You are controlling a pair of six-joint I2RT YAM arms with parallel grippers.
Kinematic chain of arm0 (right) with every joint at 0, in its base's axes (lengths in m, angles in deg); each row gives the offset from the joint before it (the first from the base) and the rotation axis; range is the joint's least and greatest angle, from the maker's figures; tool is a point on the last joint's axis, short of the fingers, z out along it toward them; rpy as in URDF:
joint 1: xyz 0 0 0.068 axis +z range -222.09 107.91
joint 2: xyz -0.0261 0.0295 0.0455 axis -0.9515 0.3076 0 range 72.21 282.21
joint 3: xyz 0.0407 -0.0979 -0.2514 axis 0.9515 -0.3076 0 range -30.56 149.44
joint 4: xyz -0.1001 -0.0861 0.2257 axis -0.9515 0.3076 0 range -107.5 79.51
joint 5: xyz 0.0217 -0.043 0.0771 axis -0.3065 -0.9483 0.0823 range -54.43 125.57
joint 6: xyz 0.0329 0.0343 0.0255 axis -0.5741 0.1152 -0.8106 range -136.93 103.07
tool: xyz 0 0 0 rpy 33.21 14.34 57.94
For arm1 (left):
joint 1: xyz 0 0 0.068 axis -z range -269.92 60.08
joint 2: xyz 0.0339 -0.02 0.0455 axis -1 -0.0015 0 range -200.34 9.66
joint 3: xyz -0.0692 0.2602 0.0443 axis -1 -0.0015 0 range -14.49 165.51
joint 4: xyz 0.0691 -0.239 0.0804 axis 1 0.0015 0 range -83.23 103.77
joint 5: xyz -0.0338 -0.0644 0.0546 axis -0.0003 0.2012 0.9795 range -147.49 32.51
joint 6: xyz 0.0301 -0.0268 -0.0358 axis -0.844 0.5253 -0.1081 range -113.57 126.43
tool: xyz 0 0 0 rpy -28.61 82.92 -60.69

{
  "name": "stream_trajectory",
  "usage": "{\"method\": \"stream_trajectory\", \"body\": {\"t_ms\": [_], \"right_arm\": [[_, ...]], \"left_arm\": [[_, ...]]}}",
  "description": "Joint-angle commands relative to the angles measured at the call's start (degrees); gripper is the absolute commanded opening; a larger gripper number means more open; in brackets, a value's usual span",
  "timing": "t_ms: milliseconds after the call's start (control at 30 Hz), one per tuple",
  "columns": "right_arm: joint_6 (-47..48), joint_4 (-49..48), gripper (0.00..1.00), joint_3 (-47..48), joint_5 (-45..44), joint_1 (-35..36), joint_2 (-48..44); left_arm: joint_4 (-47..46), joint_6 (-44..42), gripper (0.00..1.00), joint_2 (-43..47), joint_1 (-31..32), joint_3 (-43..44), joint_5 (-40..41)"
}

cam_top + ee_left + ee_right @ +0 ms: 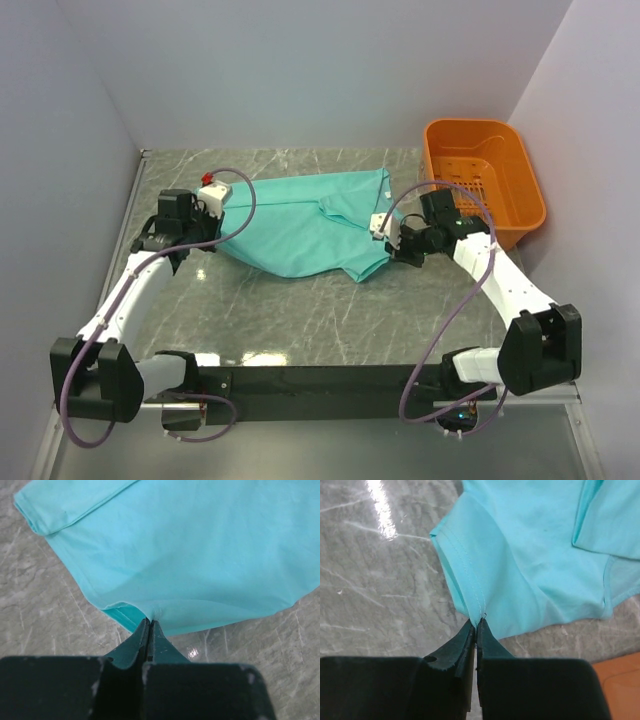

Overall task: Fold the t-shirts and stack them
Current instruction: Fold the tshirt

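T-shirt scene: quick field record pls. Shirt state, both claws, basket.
t-shirt: teal, only one in view, loosely spread on the marbled table, not folded
left claw: shut, pinching the shirt's edge at its left end
right claw: shut, pinching a stitched hem corner at its right end
orange basket: far right corner, apart from the shirt, nothing seen inside
stack: none yet

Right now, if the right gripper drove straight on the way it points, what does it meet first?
The t-shirt: the right gripper is shut on its stitched edge, so more cloth lies straight ahead. Depth beyond that is unclear.
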Motion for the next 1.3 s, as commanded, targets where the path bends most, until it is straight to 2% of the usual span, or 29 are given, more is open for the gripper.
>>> {"method": "stream_trajectory", "body": {"t_ms": [0, 367, 833, 1133, 1267], "right_arm": [[-5.5, -0.9, 0.0, 4.4, 1.6, -1.7, 1.4], [-12.7, -4.1, 0.0, 8.5, -1.5, -4.3, 7.6], [-21.9, -6.5, 0.0, 19.3, -5.2, -5.3, 19.7], [-24.5, -5.5, 0.0, 26.1, -6.0, -5.3, 26.1], [-26.0, -5.4, 0.0, 29.2, -6.7, -5.3, 28.4]], "left_arm": [[-2.2, 1.0, 0.0, 2.4, 0.2, -0.6, 1.3], [-3.9, 3.0, 0.0, 3.5, -1.2, -1.3, 4.7], [-5.8, 5.5, 0.0, -3.5, -5.7, 0.8, 6.2], [-6.4, 6.3, 0.0, -8.0, -5.8, 1.4, 6.3], [-6.7, 6.5, 0.0, -9.9, -7.7, 2.1, 6.6]]}}
